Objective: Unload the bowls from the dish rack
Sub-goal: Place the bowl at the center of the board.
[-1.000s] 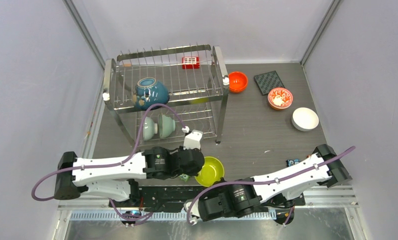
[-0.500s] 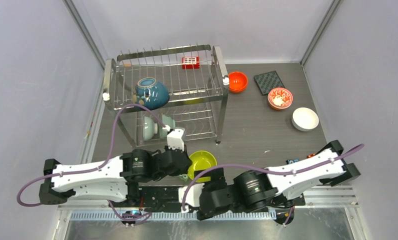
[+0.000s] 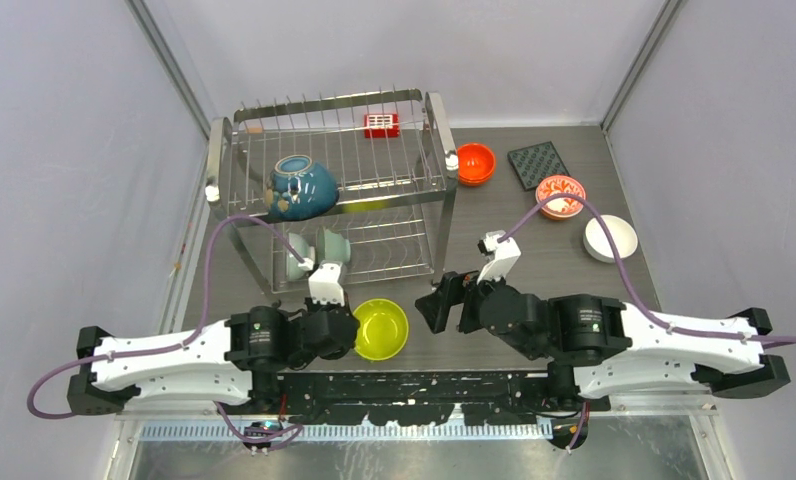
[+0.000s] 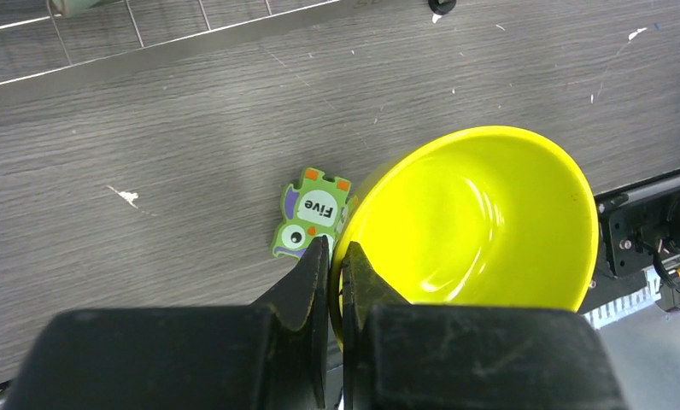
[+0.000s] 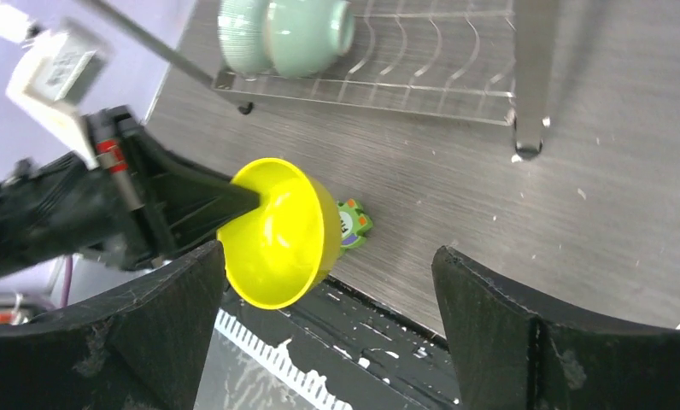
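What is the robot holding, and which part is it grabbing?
The left gripper pinches the shiny yellow-green round bowl by its rim, one finger inside, one outside. The right gripper is open and holds nothing.

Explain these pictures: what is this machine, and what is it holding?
It is two robot arms bolted at a grey table's near edge. The wide picture looks down from above; the other two come from a camera on each wrist. The left gripper is shut on the rim of a yellow-green round bowl, near a small green puzzle piece. The right gripper is open and empty. A shiny steel wire dish rack holds a dark teal bowl on top and pale green bowls below. To its right sit an orange bowl, a red-flowered bowl, a plain white bowl and a dark square mat.
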You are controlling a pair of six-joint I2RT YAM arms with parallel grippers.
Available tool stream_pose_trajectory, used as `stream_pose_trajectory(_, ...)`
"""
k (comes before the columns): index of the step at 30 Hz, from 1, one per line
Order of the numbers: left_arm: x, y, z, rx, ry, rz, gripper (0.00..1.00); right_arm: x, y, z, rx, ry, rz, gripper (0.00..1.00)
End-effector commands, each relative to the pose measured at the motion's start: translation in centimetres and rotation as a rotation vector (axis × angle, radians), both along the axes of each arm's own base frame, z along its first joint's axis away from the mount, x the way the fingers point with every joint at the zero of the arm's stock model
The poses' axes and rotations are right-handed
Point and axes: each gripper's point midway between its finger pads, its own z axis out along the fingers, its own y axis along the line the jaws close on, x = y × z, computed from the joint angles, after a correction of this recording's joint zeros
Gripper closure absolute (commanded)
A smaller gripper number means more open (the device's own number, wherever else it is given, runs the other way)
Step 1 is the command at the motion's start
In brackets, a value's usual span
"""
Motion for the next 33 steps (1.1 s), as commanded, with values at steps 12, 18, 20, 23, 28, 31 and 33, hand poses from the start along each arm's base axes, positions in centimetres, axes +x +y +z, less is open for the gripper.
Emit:
stream_pose_trajectory(12, 1.4, -0.6, 0.6, -0.037, -0.043, 0.103, 1.00, 1.9, 4.5, -6.0, 0.038, 0.187, -0.171, 0.31)
stream_pose_trajectory(18, 1.4, -0.4, 0.5, -0.008, -0.033, 0.113, 1.00, 2.1, 6.3, -7.2, -0.007, 0.183, -0.151, 0.42)
stream_pose_trajectory(20, 1.4, -0.3, 0.5, -0.007, -0.034, 0.115, 1.00, 2.3, 6.6, -7.7, -0.028, 0.180, -0.150, 0.46)
stream_pose_trajectory(23, 1.4, -0.2, 0.5, -0.006, -0.035, 0.120, 1.00, 2.2, 7.1, -8.6, -0.060, 0.192, -0.141, 0.53)
stream_pose_trajectory(28, 1.4, 0.0, 0.5, -0.006, -0.036, 0.125, 1.00, 2.1, 7.1, -10.3, -0.130, 0.201, -0.136, 0.57)
stream_pose_trajectory(31, 1.4, 0.2, 0.4, -0.005, -0.036, 0.128, 1.00, 2.0, 7.3, -10.8, -0.144, 0.206, -0.131, 0.62)
stream_pose_trajectory(33, 1.5, 0.2, 0.4, -0.005, -0.036, 0.130, 1.00, 1.9, 7.5, -11.1, -0.150, 0.213, -0.122, 0.66)
